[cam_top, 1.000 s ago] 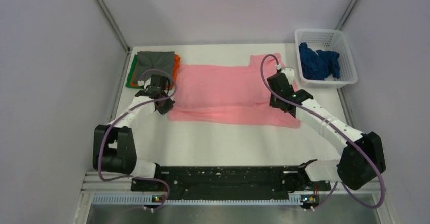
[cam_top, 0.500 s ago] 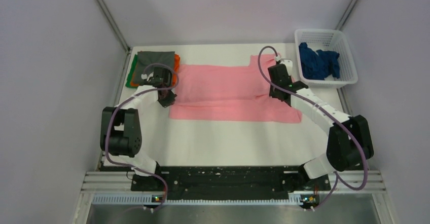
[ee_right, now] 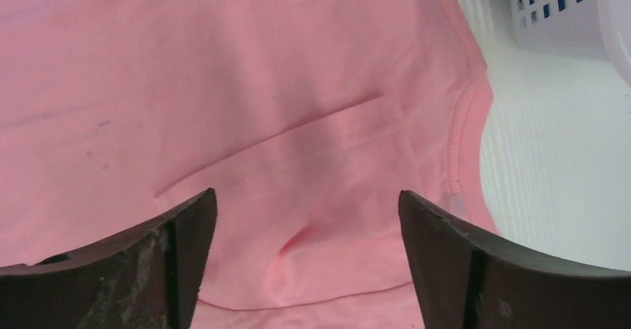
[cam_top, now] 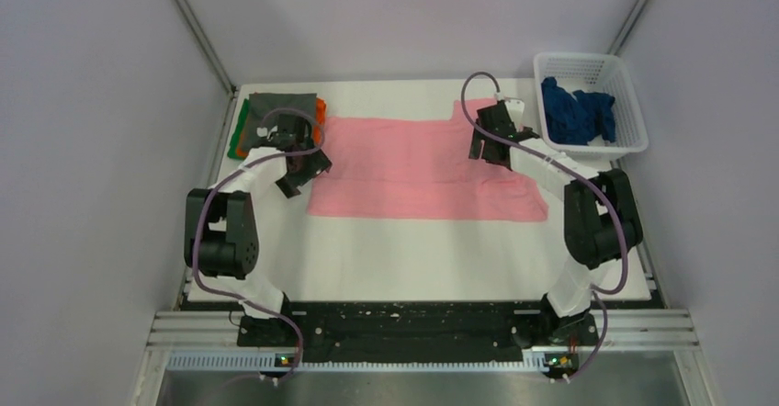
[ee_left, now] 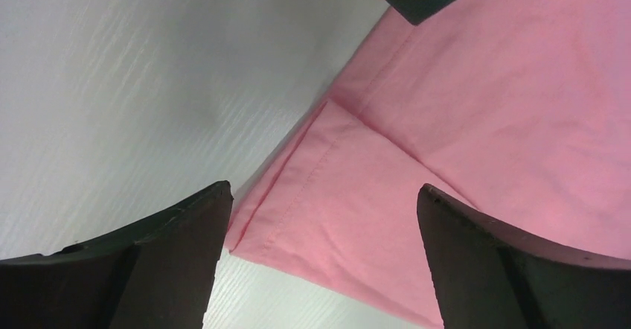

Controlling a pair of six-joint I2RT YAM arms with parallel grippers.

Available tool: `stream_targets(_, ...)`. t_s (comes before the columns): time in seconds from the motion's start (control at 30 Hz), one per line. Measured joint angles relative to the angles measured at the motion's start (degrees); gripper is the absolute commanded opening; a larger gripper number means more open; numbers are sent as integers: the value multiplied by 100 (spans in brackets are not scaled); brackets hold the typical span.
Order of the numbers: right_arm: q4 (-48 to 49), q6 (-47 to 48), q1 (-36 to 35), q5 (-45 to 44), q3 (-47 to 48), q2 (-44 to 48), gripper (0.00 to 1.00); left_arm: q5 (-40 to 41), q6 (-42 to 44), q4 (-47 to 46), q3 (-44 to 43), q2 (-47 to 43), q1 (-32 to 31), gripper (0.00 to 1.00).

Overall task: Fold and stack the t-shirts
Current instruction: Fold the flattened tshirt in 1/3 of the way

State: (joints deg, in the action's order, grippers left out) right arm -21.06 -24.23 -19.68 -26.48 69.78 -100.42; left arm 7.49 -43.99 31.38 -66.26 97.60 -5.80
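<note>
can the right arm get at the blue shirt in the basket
Probably yes: the right gripper is open and empty, and the dark blue shirt lies uncovered in the open-topped basket close by, nothing between.

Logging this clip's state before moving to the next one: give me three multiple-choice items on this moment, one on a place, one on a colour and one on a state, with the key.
1. Where is the dark blue t-shirt?
A. In the white mesh basket.
B. On the folded stack.
C. Spread flat mid-table.

2. What colour is the top shirt of the folded stack?
A. Orange.
B. Grey.
C. Green.

3. How do the left arm's jaws stand over the pink t-shirt?
A. Shut on it.
B. Shut on the grey shirt.
C. Open, holding nothing.

Key:
1 A: it lies crumpled inside the basket at the table's far right.
2 B: grey covers the stack, and orange and green only peek out at its edges.
3 C: the left wrist view shows the fingers wide apart above the shirt's corner.
</note>
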Motion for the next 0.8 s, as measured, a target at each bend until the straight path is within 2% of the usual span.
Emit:
stream_targets(0.07,28,-101,0,7,-22,52,98,-33,-2,26,94,-208,7,99)
stream_targets(0.27,444,-245,0,640,-966,717,99,-643,2,-177,389,-673,4,99)
stream_targets(0.53,774,-328,0,1307,-1202,376,99,-1589,2,-673,409,22,-87,99)
stream_targets(0.63,892,-341,0,1377,-1202,94,95,-1714,7,-772,404,295,-122,99)
stream_targets(0.8,1056,-282,2,1460,-1349,125,95,-1781,2,-920,455,295,-120,99)
